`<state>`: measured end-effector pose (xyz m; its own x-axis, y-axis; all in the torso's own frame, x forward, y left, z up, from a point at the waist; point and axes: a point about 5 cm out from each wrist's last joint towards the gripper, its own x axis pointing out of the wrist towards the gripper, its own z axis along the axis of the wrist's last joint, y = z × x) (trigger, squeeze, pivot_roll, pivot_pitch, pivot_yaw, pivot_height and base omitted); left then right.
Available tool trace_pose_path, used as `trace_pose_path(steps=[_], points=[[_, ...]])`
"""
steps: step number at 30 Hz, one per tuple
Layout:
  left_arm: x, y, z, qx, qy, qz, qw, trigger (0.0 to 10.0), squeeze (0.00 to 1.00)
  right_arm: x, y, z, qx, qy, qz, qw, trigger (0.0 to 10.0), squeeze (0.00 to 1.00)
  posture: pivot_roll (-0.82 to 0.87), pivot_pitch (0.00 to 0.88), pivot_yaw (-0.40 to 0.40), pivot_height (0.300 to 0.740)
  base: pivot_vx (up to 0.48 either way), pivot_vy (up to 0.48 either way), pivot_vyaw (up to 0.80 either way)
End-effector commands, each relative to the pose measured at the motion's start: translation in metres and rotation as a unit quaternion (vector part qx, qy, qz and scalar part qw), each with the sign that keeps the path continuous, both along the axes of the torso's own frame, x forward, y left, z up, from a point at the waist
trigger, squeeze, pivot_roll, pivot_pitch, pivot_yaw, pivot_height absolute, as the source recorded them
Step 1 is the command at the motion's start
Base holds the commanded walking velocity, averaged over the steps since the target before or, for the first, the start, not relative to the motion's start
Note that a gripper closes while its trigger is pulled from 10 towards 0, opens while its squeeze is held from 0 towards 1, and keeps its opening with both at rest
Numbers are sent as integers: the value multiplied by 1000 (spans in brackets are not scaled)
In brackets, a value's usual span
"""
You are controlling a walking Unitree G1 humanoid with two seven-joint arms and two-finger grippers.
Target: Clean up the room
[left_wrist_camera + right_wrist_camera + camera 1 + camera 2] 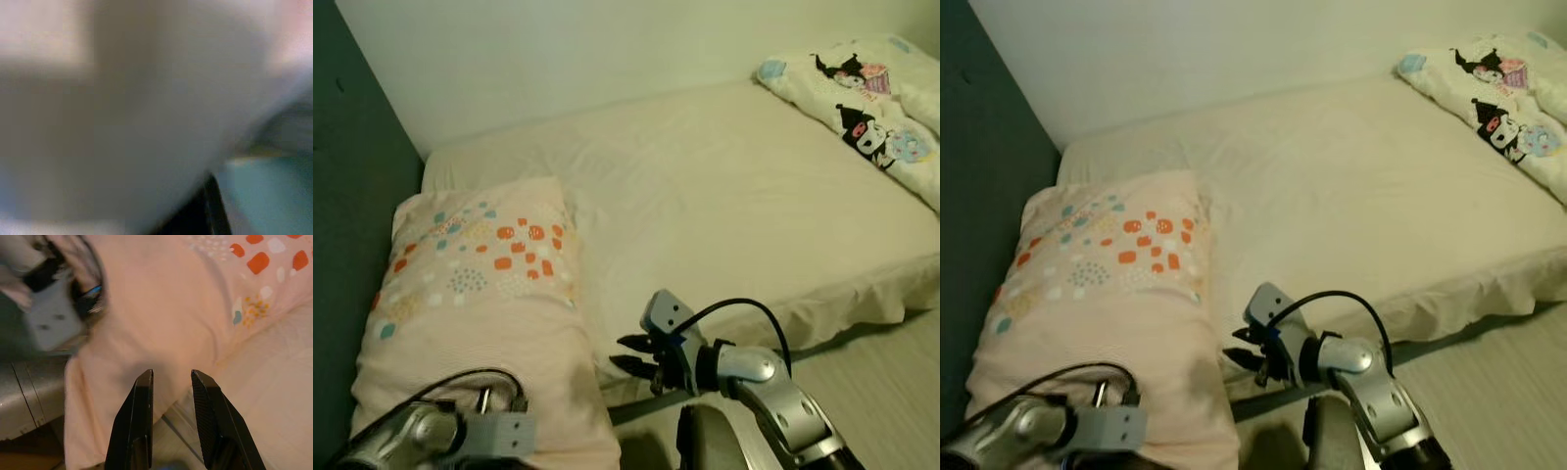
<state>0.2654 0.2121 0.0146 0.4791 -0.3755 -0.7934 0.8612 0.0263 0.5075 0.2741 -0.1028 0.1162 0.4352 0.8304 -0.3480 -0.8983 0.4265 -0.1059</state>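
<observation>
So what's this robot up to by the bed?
The robot stands at the edge of a bed, handling a pink pillow with orange and blue spots at the bed's left end. Its left arm is pressed against the pillow's near end; whether that tool grips it is hidden. The right tool hovers open beside the pillow's near corner, at the mattress edge, holding nothing. A cartoon-print blanket lies at the bed's far right corner.

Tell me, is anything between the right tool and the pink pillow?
Nothing visible. The right tool is open and points at the pink pillow's near corner at the bed's edge, with only open air between them. The left tool's wrist sits at the pillow's near end, further left, off that path.
</observation>
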Motion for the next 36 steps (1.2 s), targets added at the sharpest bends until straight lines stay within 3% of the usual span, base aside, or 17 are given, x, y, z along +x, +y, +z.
trace_pose_path(steps=[1, 3, 5, 6, 8, 11, 13, 15, 20, 24, 27, 30, 32, 34, 35, 36], points=[[9, -3, 3, 3, -36, 10, 999, 0, 0, -3, 1, -4, 2, 10, 1, 1000, 10000, 0, -91, 231, 14, 610, 0, 0, 0], [16, -7, 5, 3, -51, 13, 999, 0, 0, -3, 1, -4, 2, 10, 0, 1000, 10000, 0, -91, 231, 14, 610, 0, 0, 0], [36, -19, 15, 13, -96, 14, 995, 0, 0, -3, 0, -4, 0, 8, -3, 1000, 10000, 0, -98, 235, 16, 610, 0, 0, 0], [36, -19, 15, 13, -96, 14, 995, 0, 0, -3, 0, -4, 0, 8, -3, 1000, 10000, 0, -98, 235, 16, 610, 0, 0, 0], [51, -26, 25, 30, -128, 14, 991, 0, 0, -3, -1, -4, -1, 6, -7, 1000, 10000, 0, -102, 237, 19, 610, 0, 0, 0], [61, -28, 31, 47, -152, 17, 987, 0, 0, -3, -2, -4, -2, 4, -13, 1000, 10000, 0, -109, 238, 25, 610, 0, 0, 0], [75, -31, 44, 55, -191, 33, 979, 0, 0, -2, -4, -3, -3, 0, -22, 1000, 10000, 0, -113, 237, 28, 610, 0, 0, 0], [77, -31, 46, 56, -196, 39, 978, 0, 0, -2, -4, -3, -2, -1, -25, 1000, 10000, 0, -115, 236, 28, 610, 0, 0, 0], [94, -27, 65, 82, -252, 66, 962, 0, 0, 1, -5, -3, -2, -6, -35, 999, 10000, 0, -121, 238, 28, 610, 0, 0, 0], [95, -25, 67, 87, -258, 68, 960, 0, 0, 1, -5, -2, -1, -7, -36, 999, 10000, 0, -121, 238, 28, 610, 0, 0, 0], [96, -10, 70, 114, -273, 79, 952, 0, 0, 1, -6, -2, 0, -10, -42, 999, 10000, 0, -122, 234, 31, 610, 0, 0, 0], [93, -3, 67, 115, -257, 87, 956, 0, 0, 2, -6, -2, 1, -12, -43, 999, 10000, 0, -120, 234, 32, 610, 0, 0, 0], [71, 5, 41, 94, -139, 88, 982, 0, 0, 3, -4, -2, 3, -14, -45, 999, 10000, 0, -111, 230, 35, 610, 0, 0, 0], [53, 6, 23, 70, -55, 71, 993, 0, 0, 3, -3, -1, 6, -15, -46, 999, 10000, 0, -109, 227, 34, 610, 0, 0, 0], [53, 6, 23, 70, -55, 71, 993, 0, 0, 3, -3, -1, 6, -15, -46, 999, 10000, 0, -109, 227, 34, 610, 0, 0, 0], [46, 7, 17, 60, -26, 72, 995, 0, 0, 4, -2, -1, 9, -15, -46, 999, 10000, 0, -104, 222, 31, 610, 0, 0, 0]])
